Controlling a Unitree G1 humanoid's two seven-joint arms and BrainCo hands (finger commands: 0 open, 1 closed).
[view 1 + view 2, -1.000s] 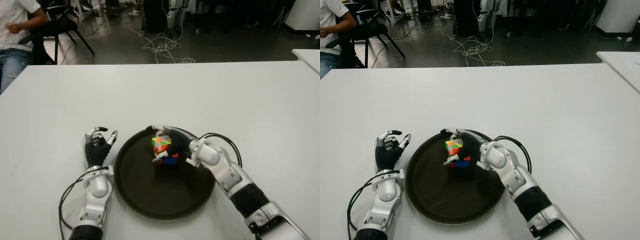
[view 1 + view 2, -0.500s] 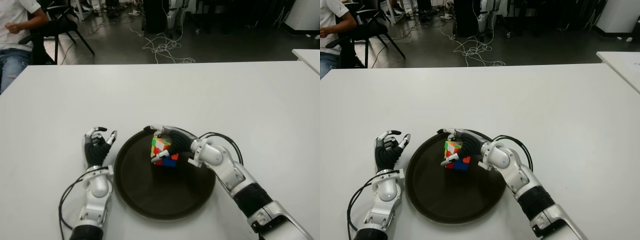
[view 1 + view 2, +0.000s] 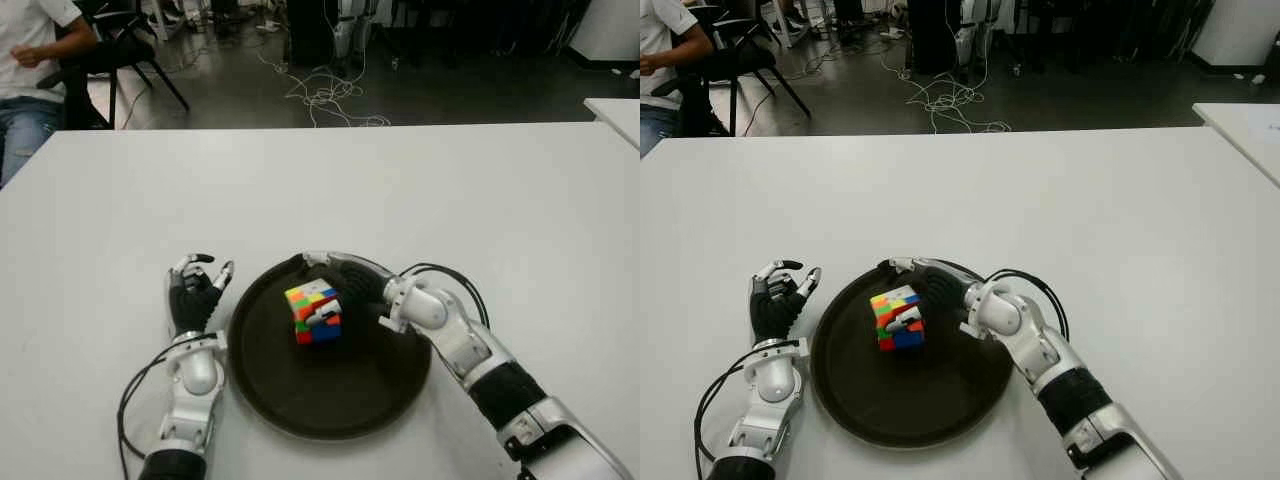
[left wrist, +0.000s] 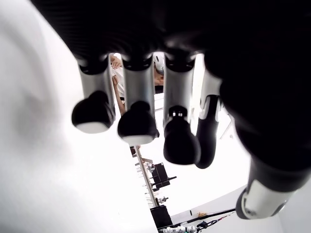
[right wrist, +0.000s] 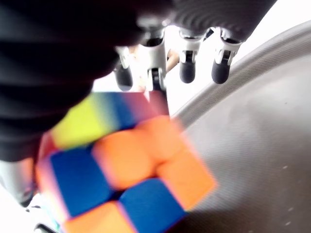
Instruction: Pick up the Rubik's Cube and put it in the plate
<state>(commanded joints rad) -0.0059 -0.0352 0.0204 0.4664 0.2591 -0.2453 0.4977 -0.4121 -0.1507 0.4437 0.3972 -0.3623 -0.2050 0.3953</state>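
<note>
Rubik's Cube [image 3: 313, 313] sits inside dark plate [image 3: 370, 400] on white worktop [image 3: 450, 190]; right hand [image 3: 335, 285] fingers spread beside it, holding nothing; left hand [image 3: 195, 295] relaxed, empty, left of plate

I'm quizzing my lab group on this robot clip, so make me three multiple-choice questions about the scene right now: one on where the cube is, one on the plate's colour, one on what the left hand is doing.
1. Where is the Rubik's Cube?
A. on the bare table
B. inside the plate
C. in the left hand

2. What colour is the plate?
A. dark brown-black
B. white
C. red

3. What state is the left hand in?
A. gripping the cube
B. pressing the plate's rim
C. fingers loose, holding nothing

Answers:
1 B, the cube shows within the plate's rim, with the right hand right behind it.
2 A, the round plate is dark against the white table.
3 C, its wrist view shows loose fingers with nothing between them; it shows left of the plate.
</note>
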